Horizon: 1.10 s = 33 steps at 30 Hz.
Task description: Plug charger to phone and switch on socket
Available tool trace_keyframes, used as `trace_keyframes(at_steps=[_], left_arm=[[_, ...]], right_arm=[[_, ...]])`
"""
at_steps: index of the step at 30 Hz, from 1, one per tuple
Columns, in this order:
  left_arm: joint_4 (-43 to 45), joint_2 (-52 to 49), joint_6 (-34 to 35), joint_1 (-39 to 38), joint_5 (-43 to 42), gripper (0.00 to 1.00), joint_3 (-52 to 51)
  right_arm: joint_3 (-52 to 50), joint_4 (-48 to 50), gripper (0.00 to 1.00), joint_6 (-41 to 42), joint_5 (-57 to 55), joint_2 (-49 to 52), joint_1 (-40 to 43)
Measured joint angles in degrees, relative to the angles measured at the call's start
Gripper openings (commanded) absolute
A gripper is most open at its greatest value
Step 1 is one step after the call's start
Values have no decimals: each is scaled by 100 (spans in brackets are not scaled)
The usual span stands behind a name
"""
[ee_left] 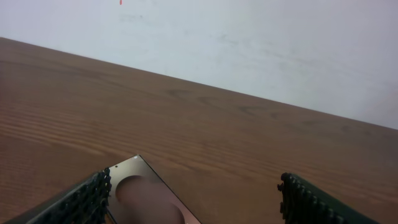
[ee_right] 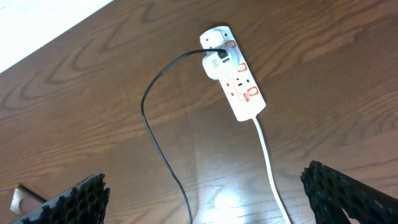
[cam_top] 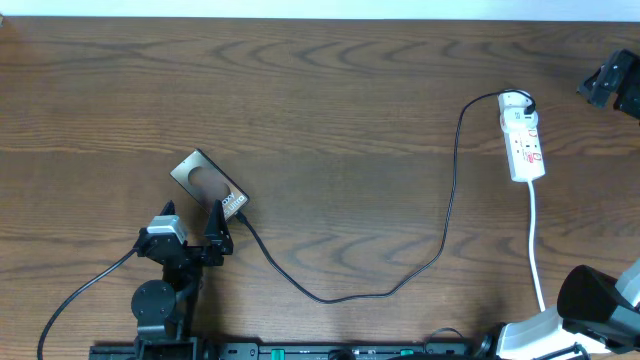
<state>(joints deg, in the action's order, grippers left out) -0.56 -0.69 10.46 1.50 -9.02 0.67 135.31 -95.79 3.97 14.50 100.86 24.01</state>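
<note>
The brown-bronze phone (cam_top: 207,184) lies tilted on the table at the left. It also shows low in the left wrist view (ee_left: 149,193), and one corner shows in the right wrist view (ee_right: 20,198). My left gripper (cam_top: 192,222) (ee_left: 193,186) is open and empty just in front of the phone. The black charger cable (cam_top: 450,200) (ee_right: 152,121) runs from the phone's near right end, loops across the table and goes up to the white socket strip (cam_top: 523,138) (ee_right: 235,79). I cannot tell whether its tip is seated in the phone. My right gripper (ee_right: 205,190) is open and empty, well back from the socket.
The socket's white cord (cam_top: 536,240) (ee_right: 270,165) runs toward the front edge beside my right arm (cam_top: 590,305). My right gripper is at the far right edge. The wooden table (cam_top: 330,110) meets a white wall (ee_left: 249,43) at the back.
</note>
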Motion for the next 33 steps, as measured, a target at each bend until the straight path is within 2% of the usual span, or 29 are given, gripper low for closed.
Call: trace_keyframes(at_steps=[23, 28, 33], left_arm=[[-2, 0, 0, 0, 0, 85, 0], [-2, 0, 0, 0, 4, 85, 2], [-4, 0, 0, 0, 20, 85, 2]], right_arm=[[-15, 212, 99, 2, -50, -195, 0], [-546, 1073, 99, 17, -92, -990, -131], [-2044, 2682, 99, 17, -87, -2315, -588]])
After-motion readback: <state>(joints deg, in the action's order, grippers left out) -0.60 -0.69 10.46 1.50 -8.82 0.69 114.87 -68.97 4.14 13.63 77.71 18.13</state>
